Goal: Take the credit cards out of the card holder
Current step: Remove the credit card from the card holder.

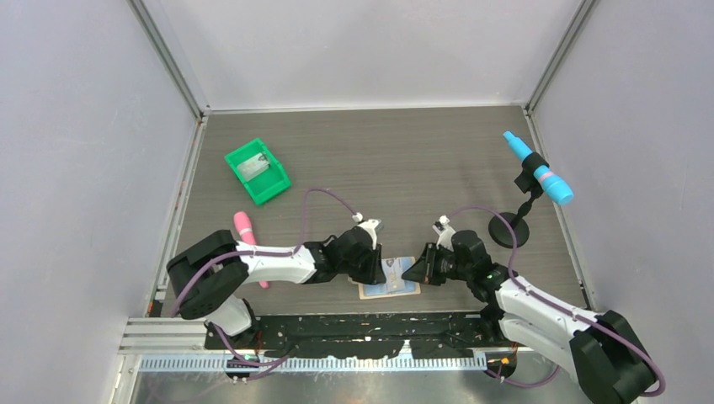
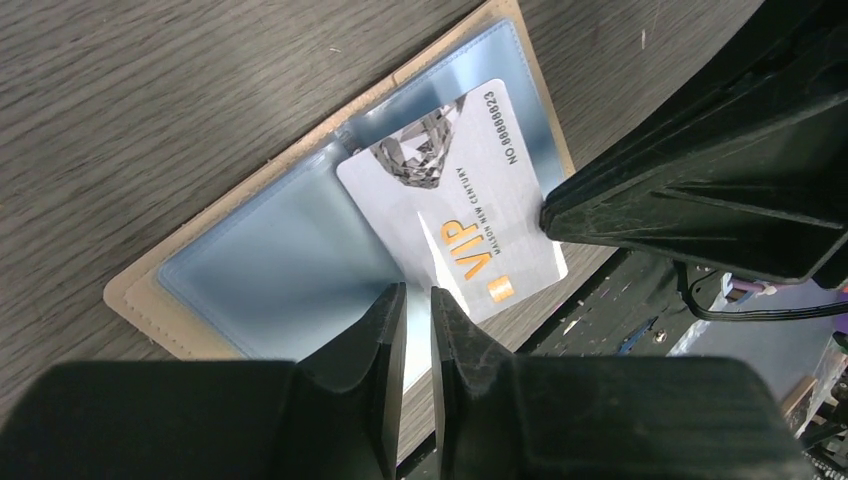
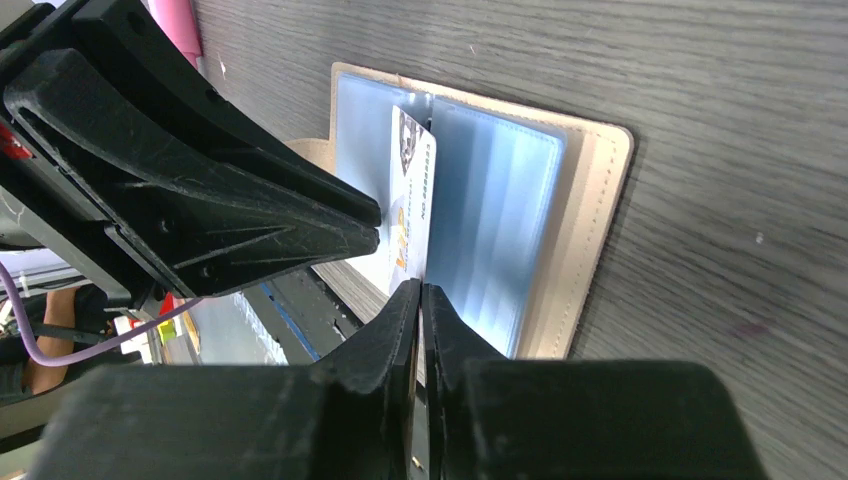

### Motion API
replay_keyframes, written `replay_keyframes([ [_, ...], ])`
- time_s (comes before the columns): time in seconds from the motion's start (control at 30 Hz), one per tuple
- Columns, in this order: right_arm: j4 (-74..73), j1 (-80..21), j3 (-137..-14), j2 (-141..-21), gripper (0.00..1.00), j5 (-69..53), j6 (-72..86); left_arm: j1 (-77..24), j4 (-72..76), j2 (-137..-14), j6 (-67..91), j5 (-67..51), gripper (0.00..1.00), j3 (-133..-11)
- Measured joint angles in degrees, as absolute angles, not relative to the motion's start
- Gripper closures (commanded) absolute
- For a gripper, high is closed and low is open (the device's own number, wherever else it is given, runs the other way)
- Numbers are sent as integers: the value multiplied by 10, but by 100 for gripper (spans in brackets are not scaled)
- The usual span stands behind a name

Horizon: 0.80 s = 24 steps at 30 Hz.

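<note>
Pinching the credit card (image 3: 412, 200) by its near edge, the right gripper (image 3: 421, 292) has its jaws clenched on it. The card holder (image 2: 130, 297) lies spread open on the surface (image 2: 150, 90) right under both sets of jaws. The card slants across the holder's half nearer the right gripper, one corner past the holder's rim. The left gripper (image 2: 417, 295) shows only a thin slit between its jaws, over the other half's blue panel (image 2: 270, 270); whether they grasp it cannot be told.

Credit card (image 2: 455, 200) on open card holder (image 2: 260, 270), between left pincer (image 2: 418, 300) and right pincer (image 3: 420, 295).
</note>
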<state>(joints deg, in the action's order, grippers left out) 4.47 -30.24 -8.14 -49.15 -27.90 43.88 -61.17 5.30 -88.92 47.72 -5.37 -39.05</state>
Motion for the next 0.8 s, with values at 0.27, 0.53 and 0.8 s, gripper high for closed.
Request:
replay_keyframes([
  [0.27,99,-302,-81,-544,76,-295,447,-612,76,-903,478,-61,85,-390],
  [0.53,135,-302,-81,-575,88,-299,456,-612,90,-909,480,-65,85,-390],
  [0.8,137,-302,-80,-533,95,-284,483,-605,73,-884,481,-64,61,-386],
])
